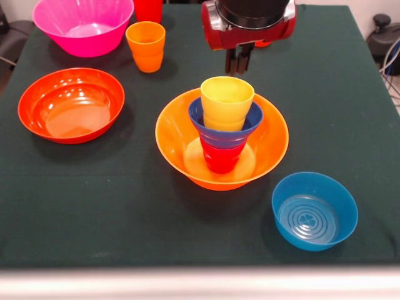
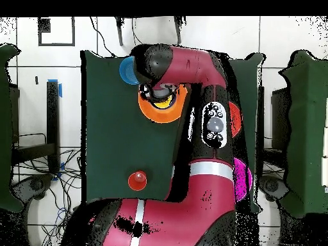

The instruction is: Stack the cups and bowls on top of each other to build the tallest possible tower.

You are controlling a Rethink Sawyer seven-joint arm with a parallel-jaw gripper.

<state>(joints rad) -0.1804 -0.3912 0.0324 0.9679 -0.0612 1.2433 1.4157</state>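
Tower: big glossy yellow-orange plastic bowl (image 1: 222,145) at table centre, holding a red tapered plastic cup (image 1: 220,156), a small dark blue plastic bowl (image 1: 225,127) on that cup, and a yellow plastic tumbler (image 1: 227,103) on top.
Handling: light, stiff, slick plastic; the stack looks tippy, so grasp a rim wall, not the smooth sides.
Spare pieces: orange tapered cup (image 1: 145,46) at 11 o'clock from the tower, big pink bowl (image 1: 83,24) beyond it, wide shallow orange-red bowl (image 1: 71,104) at 9 o'clock, mid-sized light blue bowl (image 1: 314,210) at 4 o'clock.
Gripper: the black gripper (image 1: 237,60) hangs just past the yellow tumbler at 12 o'clock, fingers together, holding nothing.
Surface: dark green cloth-covered table (image 1: 125,206), likely grippy.
Room: tiled floor and cables around the table in the overhead view.
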